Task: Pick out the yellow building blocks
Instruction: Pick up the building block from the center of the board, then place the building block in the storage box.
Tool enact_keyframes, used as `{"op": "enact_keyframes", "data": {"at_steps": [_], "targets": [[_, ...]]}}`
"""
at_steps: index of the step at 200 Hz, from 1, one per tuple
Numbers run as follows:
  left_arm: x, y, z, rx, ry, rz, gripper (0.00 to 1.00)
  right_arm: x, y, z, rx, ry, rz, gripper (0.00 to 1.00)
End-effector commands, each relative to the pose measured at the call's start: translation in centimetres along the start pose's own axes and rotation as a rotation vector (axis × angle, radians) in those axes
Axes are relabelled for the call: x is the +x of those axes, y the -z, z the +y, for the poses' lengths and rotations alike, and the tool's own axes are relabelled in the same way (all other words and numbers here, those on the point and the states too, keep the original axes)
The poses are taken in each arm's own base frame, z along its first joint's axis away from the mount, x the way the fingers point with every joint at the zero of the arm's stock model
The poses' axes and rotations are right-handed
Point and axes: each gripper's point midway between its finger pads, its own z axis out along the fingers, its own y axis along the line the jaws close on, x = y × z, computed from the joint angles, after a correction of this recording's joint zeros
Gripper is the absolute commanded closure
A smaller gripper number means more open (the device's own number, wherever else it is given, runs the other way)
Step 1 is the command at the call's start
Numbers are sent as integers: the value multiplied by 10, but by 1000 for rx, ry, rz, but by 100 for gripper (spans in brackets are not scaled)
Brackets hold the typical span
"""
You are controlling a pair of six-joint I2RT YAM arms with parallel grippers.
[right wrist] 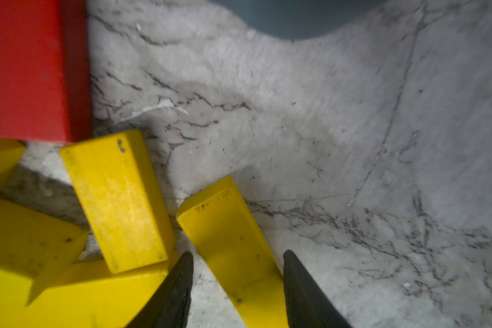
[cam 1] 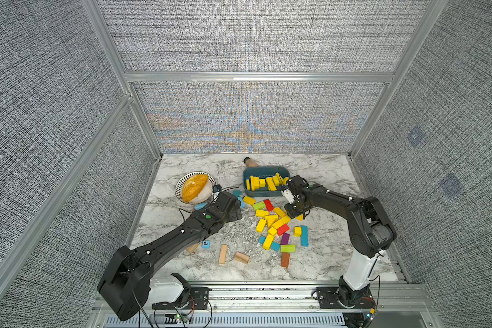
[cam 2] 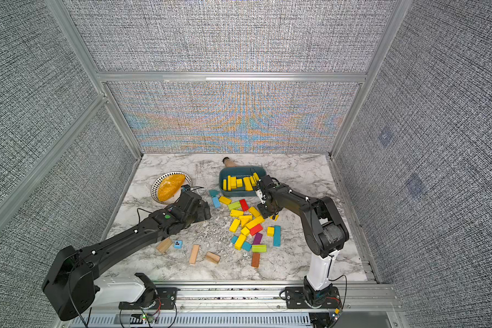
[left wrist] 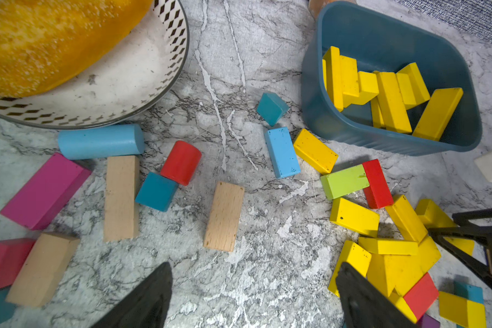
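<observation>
Yellow painted wood is what matters here: several yellow blocks (cam 1: 270,183) are already lying in the blue tub (cam 1: 264,170), and many more are sitting jumbled among red, green and blue pieces on the worktop (cam 1: 330,176) just in front of it. Right fingers (right wrist: 179,284) are standing apart astride one yellow bar (right wrist: 227,235) at the pile's edge. A sliver of worktop is showing beside one finger, so nothing is being clamped. Left fingers (left wrist: 151,298) are hanging wide apart over bare worktop, holding nothing. These blocks are looking light, stiff and smooth-painted, so I am guessing they may slip. Taking the bar across its narrow width near the middle is looking safest, clear of the neighbouring block (right wrist: 117,198) lying just beside it.
</observation>
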Motion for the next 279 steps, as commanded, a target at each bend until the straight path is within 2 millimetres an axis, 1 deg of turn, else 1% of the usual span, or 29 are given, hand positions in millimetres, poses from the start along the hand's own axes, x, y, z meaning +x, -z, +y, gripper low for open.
{"op": "enact_keyframes", "data": {"at_steps": [1,41,69,94,135,174,195,223,235,255,279], "targets": [[-3,2,2,-10,1,-15,9,5,-2,2,-13,15,26,46],[-4,2,2,-13,-3,-16,9,4,-8,0,5,8,35,48],[-4,3,3,-15,-1,-19,9,3,-11,-5,31,4,42,55],[-4,3,4,-17,1,-20,9,2,-10,-4,25,7,40,62],[-4,2,2,-10,-2,-16,9,-8,5,-4,17,-5,-17,71],[-5,2,1,-8,1,-19,9,-17,26,-8,38,-26,-82,75],[-4,1,-3,12,4,-13,9,-32,41,-5,27,-46,-142,77],[-2,-3,-9,33,4,1,9,-68,66,4,-14,-81,-260,79],[-2,-4,-10,36,3,6,9,-85,73,10,-37,-91,-304,79],[-1,-5,-11,39,1,11,9,-109,76,15,-63,-115,-341,80],[1,-4,-10,40,0,16,9,-131,68,17,-76,-138,-335,80]]}}
